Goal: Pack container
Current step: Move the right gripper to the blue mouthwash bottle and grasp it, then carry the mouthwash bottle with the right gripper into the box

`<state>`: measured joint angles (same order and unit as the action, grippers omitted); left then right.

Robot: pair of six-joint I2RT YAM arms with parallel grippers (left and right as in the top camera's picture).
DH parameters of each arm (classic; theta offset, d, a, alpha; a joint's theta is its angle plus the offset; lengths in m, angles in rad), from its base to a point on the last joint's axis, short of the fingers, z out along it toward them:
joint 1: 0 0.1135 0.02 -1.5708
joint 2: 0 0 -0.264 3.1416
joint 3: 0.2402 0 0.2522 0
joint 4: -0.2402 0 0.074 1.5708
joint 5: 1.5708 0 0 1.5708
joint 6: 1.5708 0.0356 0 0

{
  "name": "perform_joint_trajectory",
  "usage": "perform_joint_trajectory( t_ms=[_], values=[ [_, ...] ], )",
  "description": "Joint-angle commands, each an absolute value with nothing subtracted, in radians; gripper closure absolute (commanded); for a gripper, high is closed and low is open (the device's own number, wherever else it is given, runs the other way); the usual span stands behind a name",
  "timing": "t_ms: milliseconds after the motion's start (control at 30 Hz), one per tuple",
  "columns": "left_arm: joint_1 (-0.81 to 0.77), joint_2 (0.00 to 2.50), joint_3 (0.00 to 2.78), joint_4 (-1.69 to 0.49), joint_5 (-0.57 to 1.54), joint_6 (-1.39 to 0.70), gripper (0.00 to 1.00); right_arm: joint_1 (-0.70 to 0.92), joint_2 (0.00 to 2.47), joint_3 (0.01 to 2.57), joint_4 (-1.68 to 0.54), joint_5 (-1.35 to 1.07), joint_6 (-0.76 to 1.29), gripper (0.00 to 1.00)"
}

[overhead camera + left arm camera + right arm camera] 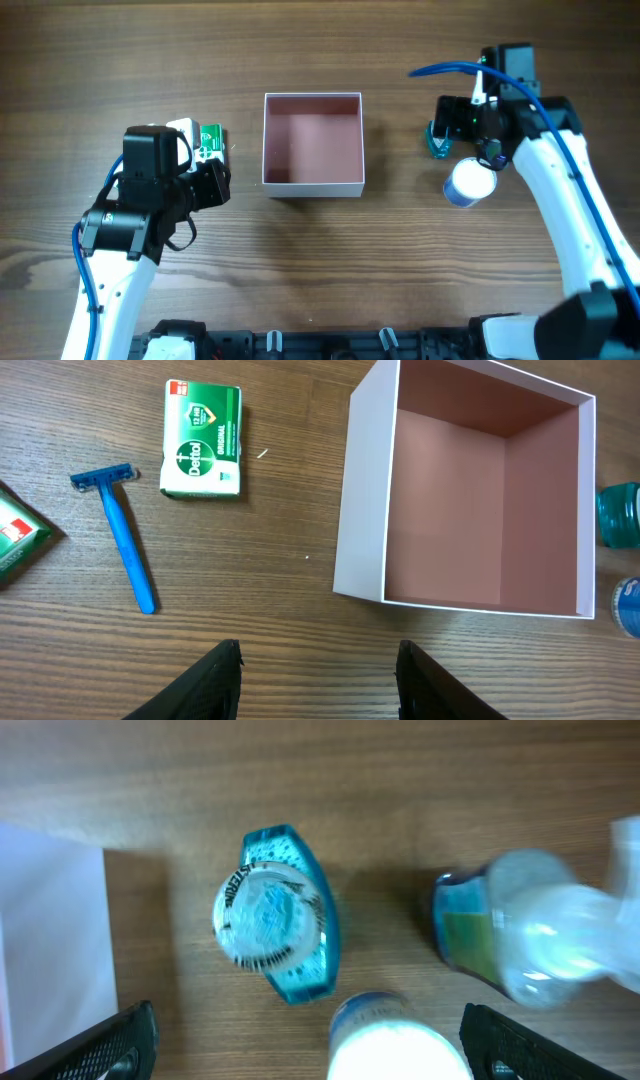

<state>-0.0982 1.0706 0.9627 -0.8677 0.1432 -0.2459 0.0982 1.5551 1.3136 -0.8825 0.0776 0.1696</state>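
Read on soap box (pixel 201 439), green face: "Dettol", "ORIGINAL"; smaller print illegible. Lettering noted round cap rim of teal bottle (pixel 272 915), too blurred to be read w/ certainty.

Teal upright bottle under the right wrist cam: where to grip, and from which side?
Straight down with the right claw, closing across the broad flanks of the teal bottle, below the cap. It stands upright with an oval body, so the flatter sides should give the best contact; the open jaws line up with that axis.
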Motion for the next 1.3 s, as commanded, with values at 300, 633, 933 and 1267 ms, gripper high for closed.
perform_joint_trajectory(
  t_ms=[300,633,933,1267],
  values=[
    [-0.103,1.076,0.984,-0.864,0.137,-0.244,0.5,0.098,1.719,1.315,-0.806,0.039,0.109,0.12],
    [-0.103,1.076,0.984,-0.865,0.138,-0.244,0.5,0.098,1.719,1.315,-0.757,0.039,0.105,0.47],
    [-0.103,1.076,0.984,-0.865,0.138,-0.244,0.5,0.098,1.719,1.315,-0.759,0.039,0.105,0.63],
    [-0.103,1.076,0.984,-0.865,0.138,-0.244,0.5,0.098,1.719,1.315,-0.758,0.039,0.105,0.8]
  ],
)
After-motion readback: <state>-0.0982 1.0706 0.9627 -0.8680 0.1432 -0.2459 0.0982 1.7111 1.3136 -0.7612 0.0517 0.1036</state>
